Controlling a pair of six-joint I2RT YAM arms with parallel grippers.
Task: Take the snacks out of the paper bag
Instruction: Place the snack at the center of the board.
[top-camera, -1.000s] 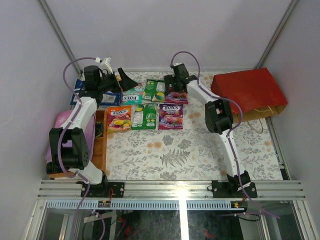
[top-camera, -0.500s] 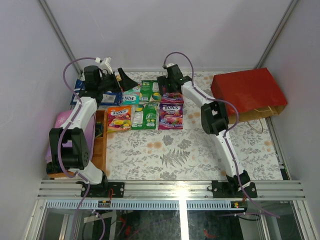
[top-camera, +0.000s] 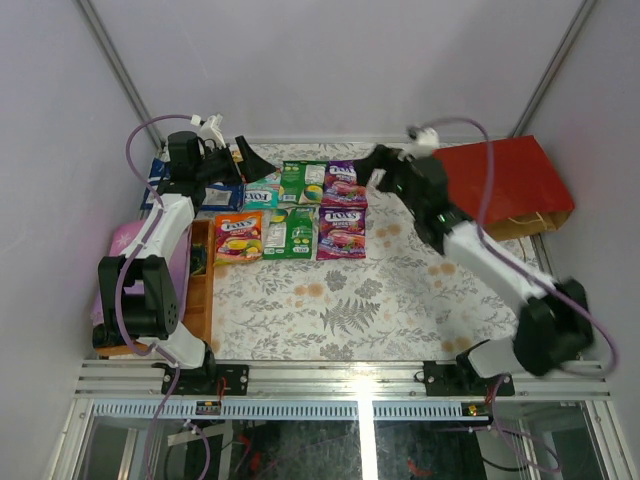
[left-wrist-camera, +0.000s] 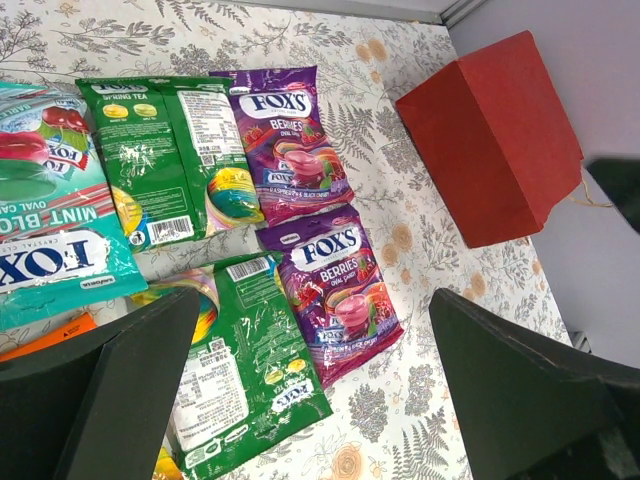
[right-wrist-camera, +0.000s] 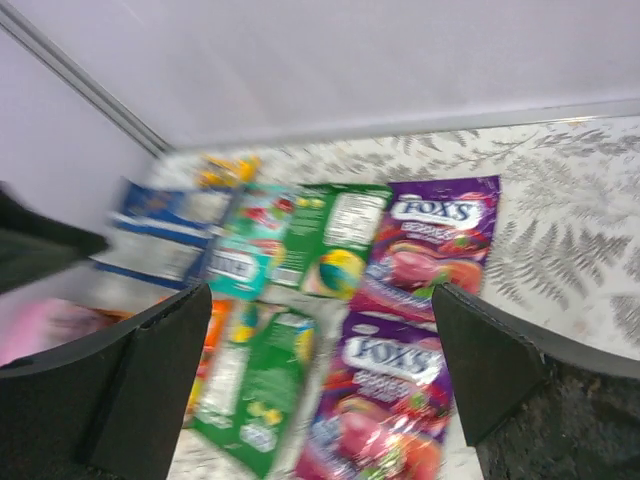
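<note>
The snacks lie flat in two rows at the back left of the table: purple packets (top-camera: 342, 183) (top-camera: 342, 233), green ones (top-camera: 305, 181) (top-camera: 290, 233), an orange one (top-camera: 238, 237), a teal one (top-camera: 262, 190) and blue-and-white packs (top-camera: 158, 176). At the back right the red paper bag (top-camera: 498, 180) lies on its side. My left gripper (top-camera: 255, 162) hovers open over the back left end of the rows, holding nothing; its wrist view shows the purple packets (left-wrist-camera: 340, 290) and the bag (left-wrist-camera: 490, 140). My right gripper (top-camera: 375, 172) is open and empty between the packets and the bag, above a purple packet (right-wrist-camera: 385, 410).
A wooden tray (top-camera: 200, 290) and a pink folded cloth (top-camera: 125, 245) sit along the left edge beside the left arm. White walls close in the back and sides. The bag's twine handles (top-camera: 522, 228) trail toward the front.
My right arm has swung its elbow out to the right and drawn its gripper back from over the back purple packet toward the bag. The left arm has not moved.
</note>
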